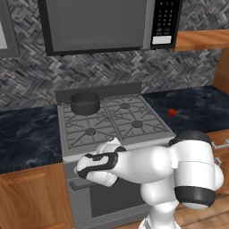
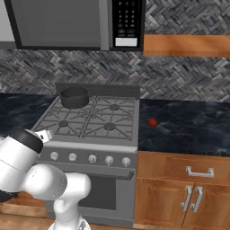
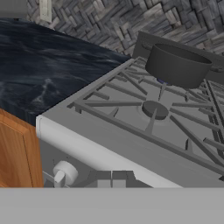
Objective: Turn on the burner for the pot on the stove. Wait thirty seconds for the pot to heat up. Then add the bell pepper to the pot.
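Note:
The dark grey pot point(image 1: 85, 103) point(image 2: 74, 97) point(image 3: 177, 65) stands on the back left burner of the stove point(image 1: 118, 142) point(image 2: 90, 146). A small blue glint shows under its near edge in the hand view. The red bell pepper point(image 1: 172, 112) point(image 2: 152, 121) lies on the black counter right of the stove. My gripper point(image 3: 111, 179) is shut and holds nothing. It sits low at the stove's front left corner, just right of a pale knob point(image 3: 65, 173), and the front left burner point(image 3: 154, 109) lies beyond it. Other knobs point(image 2: 92, 158) line the stove front.
A grey microwave point(image 1: 103, 24) point(image 2: 72, 22) hangs above the stove. Black counter point(image 1: 27, 134) point(image 2: 188, 126) runs on both sides, over wooden cabinets with metal handles point(image 2: 200, 171). My white arm point(image 1: 179, 170) fills the space in front of the oven door.

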Controlling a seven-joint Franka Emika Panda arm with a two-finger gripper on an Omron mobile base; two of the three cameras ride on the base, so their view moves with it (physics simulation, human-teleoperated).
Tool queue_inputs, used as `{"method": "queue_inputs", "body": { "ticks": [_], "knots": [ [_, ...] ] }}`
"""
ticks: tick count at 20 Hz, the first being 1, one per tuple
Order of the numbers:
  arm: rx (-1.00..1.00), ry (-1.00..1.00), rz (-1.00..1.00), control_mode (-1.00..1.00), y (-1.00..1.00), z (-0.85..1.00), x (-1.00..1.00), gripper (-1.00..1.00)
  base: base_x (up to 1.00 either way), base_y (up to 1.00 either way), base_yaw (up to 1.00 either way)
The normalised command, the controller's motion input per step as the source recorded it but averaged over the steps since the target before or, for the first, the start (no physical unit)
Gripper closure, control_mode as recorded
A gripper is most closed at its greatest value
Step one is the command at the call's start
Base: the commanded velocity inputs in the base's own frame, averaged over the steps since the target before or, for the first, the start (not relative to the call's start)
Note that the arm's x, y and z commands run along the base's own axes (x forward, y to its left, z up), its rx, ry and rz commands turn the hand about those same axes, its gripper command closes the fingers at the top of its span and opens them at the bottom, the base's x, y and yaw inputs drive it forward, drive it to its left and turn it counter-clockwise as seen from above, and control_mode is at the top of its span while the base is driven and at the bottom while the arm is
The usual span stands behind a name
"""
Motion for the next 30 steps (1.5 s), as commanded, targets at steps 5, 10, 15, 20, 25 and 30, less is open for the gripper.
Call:
{"method": "queue_inputs", "body": {
  "ticks": [5, 10, 15, 20, 25, 30],
  "knots": [
    [0.00, 0.00, 0.00, -1.00, 0.00, 0.00, 0.00, 1.00, 0.00, 0.00, 0.00],
    [0.00, 0.00, 0.00, -1.00, 0.00, 0.00, 0.00, 1.00, 0.00, 0.00, 0.00],
    [0.00, 0.00, 0.00, -1.00, 0.00, 0.00, 0.00, 1.00, 0.00, 0.00, 0.00],
    [0.00, 0.00, 0.00, -1.00, 0.00, 0.00, 0.00, 1.00, 0.00, 0.00, 0.00],
    [0.00, 0.00, 0.00, -1.00, 0.00, 0.00, 0.00, 1.00, 0.00, 0.00, 0.00],
    [0.00, 0.00, 0.00, -1.00, 0.00, 0.00, 0.00, 1.00, 0.00, 0.00, 0.00]
  ]
}}
